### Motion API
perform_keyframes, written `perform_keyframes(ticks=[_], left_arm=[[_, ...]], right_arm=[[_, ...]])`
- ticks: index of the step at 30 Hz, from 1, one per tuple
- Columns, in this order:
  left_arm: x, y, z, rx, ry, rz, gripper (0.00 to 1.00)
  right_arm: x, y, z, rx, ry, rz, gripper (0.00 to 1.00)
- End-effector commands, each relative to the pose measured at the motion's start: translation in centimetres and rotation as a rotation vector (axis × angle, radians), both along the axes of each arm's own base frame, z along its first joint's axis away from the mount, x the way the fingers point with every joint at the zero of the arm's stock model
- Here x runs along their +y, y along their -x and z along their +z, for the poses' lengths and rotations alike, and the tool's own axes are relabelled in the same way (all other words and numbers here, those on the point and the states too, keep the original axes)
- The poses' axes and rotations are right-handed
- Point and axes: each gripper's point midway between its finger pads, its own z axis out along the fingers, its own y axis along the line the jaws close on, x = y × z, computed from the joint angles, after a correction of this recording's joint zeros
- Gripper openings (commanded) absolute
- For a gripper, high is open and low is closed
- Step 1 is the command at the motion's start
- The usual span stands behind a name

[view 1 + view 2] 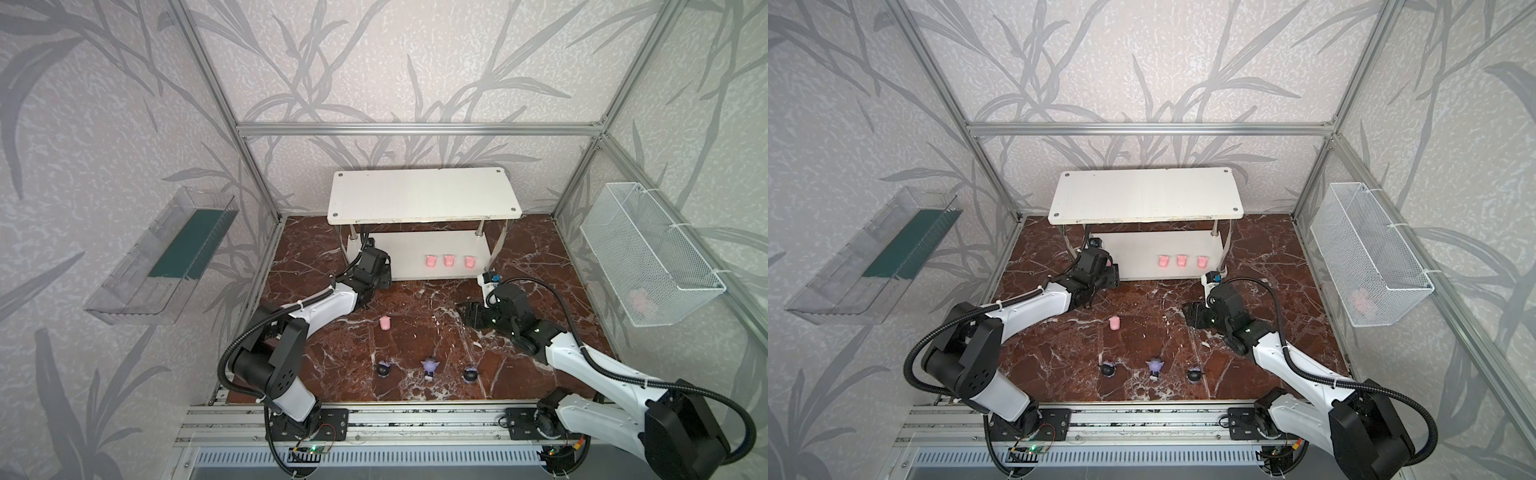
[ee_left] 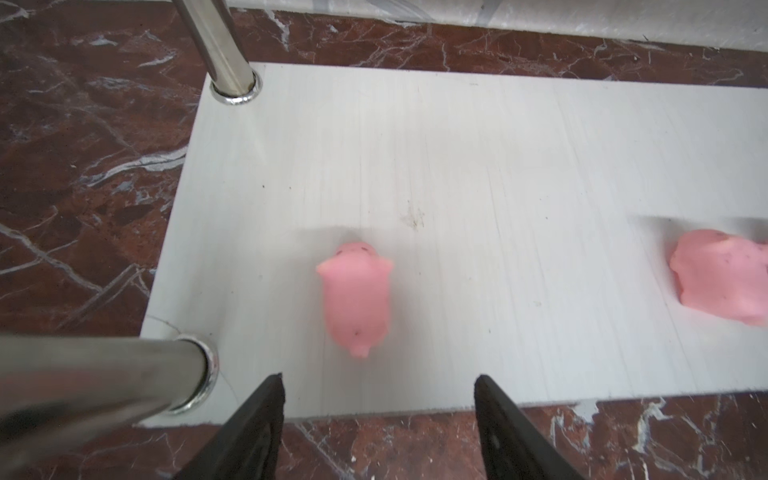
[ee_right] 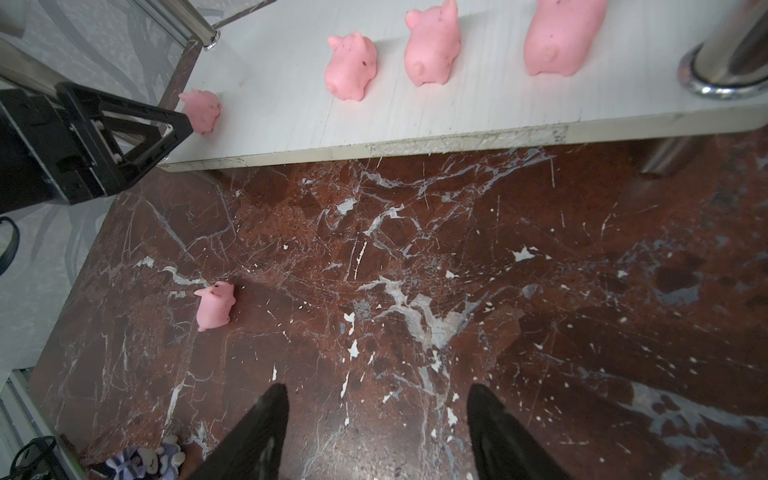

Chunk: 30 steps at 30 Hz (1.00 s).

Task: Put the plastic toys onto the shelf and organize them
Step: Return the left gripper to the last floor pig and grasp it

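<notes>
left gripper (image 2: 379, 380), fingers spread, hovers just short of a pink piglet (image 2: 357, 299) resting on the lower board of the shelf (image 2: 498, 166); right gripper (image 3: 377, 390), fingers likewise spread and empty, hangs over the marble floor (image 3: 415, 249).

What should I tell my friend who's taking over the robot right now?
Left gripper: open, empty, at the lower shelf board's left end; a piglet lies free before it.
Right gripper: open, empty, above the marble floor.
Done: four piglets on that board, counting the row of three.
Left: the floor piglet and three figurines, all on the floor.
</notes>
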Motion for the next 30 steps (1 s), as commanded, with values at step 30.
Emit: perform_keyframes(ticks=[30], left_arm=[[-2.1,14.6,-4.2,0.239,0.096,0.025,0.75]], right_arm=[[0.0,-0.2,0.3,-0.005,-0.013,-0.006,0.69]])
